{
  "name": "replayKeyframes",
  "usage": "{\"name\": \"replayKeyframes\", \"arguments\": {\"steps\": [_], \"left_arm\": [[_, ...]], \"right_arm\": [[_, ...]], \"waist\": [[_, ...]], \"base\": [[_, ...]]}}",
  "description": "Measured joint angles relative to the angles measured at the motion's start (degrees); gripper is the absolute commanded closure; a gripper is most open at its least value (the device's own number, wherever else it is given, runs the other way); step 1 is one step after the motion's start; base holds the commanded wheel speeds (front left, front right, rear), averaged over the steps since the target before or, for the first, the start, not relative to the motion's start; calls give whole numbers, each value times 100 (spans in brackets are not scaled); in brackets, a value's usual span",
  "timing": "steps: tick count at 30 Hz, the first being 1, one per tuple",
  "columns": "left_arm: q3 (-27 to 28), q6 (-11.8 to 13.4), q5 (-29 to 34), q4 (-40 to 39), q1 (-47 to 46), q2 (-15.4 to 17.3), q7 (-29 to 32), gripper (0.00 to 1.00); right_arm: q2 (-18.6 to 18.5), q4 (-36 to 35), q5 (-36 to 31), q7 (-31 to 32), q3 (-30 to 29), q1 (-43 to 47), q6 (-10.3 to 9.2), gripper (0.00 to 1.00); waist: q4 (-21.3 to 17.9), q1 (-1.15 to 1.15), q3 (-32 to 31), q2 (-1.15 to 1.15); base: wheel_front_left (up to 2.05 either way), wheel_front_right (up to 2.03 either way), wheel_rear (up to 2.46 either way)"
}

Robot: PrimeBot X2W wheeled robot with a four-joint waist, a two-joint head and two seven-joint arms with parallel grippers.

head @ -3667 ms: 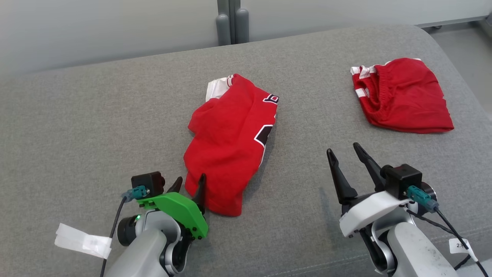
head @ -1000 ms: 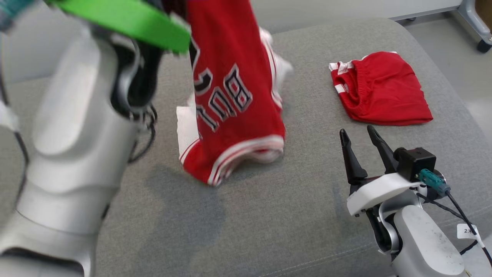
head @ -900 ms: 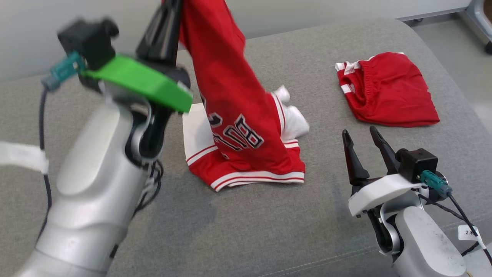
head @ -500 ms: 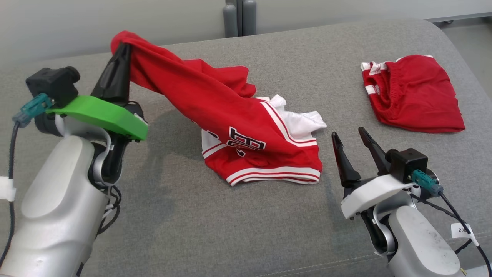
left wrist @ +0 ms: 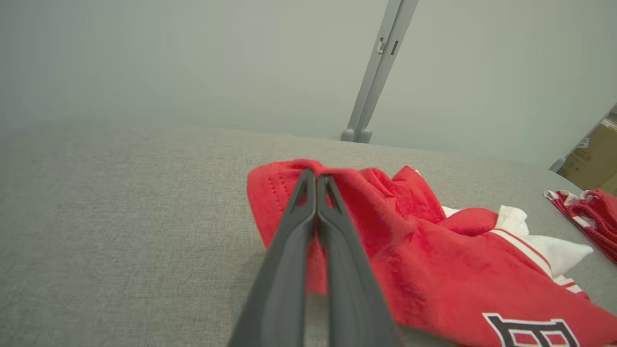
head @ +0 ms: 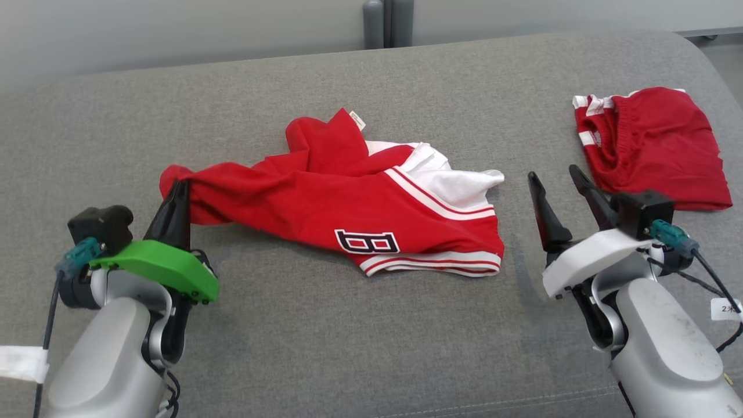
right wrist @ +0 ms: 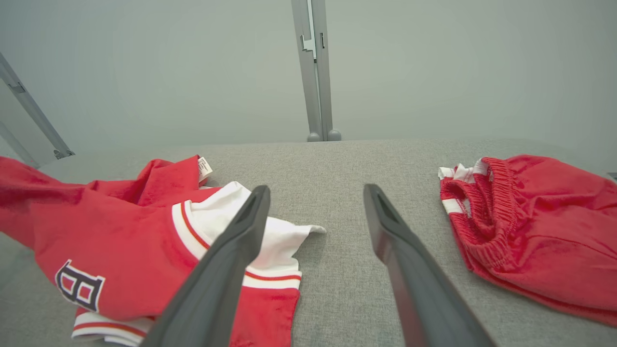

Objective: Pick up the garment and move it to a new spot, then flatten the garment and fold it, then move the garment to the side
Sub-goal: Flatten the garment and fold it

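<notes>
One garment [head: 348,203], lower now, in left gripper [head: 179,190].

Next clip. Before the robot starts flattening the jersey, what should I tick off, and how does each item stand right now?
1. Grip: left hand shut on an edge of the jersey: ok.
2. Free hand: right hand open and empty: ok.
3. Most of the jersey resting on the cushion: ok.
4. Jersey flat: not ok. It is bunched, with a white part folded out.
5. Jersey apart from the shorts: ok.
6. Which part of the jersey the left hand holds: cannot tell.
</notes>
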Motion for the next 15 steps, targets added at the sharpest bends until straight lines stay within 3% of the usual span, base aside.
{"name": "replayKeyframes", "arguments": {"steps": [5, 10, 11, 12, 14, 15], "left_arm": [[-14, 69, 122, 48, 459, -20, -4, 100], [25, 126, 121, 81, 643, -116, -5, 100], [30, 130, 121, 81, 656, -149, -5, 96], [31, 130, 121, 80, 663, -199, -5, 71], [60, 130, 133, -24, 664, -333, -5, 0], [60, 130, 133, -24, 664, -333, -5, 0]], "right_arm": [[-155, 155, 175, 380, -126, -448, 200, 0], [-378, 480, 376, 924, -222, -859, 282, 0], [-433, 559, 403, 1046, -223, -914, 319, 0], [-472, 646, 422, 1168, -229, -966, 326, 0], [-532, 884, 516, 1519, -236, -1090, 376, 0], [-532, 884, 516, 1519, -236, -1090, 376, 0]], "waist": [[183, 0, 49, 0], [350, 0, 103, 0], [384, 0, 117, 0], [418, 0, 132, 0], [526, 0, 185, 0], [526, 0, 185, 0]], "base": [[0, 0, 0], [0, 0, 0], [0, 0, 0], [0, 0, 0], [0, 0, 0], [0, 0, 0]]}}
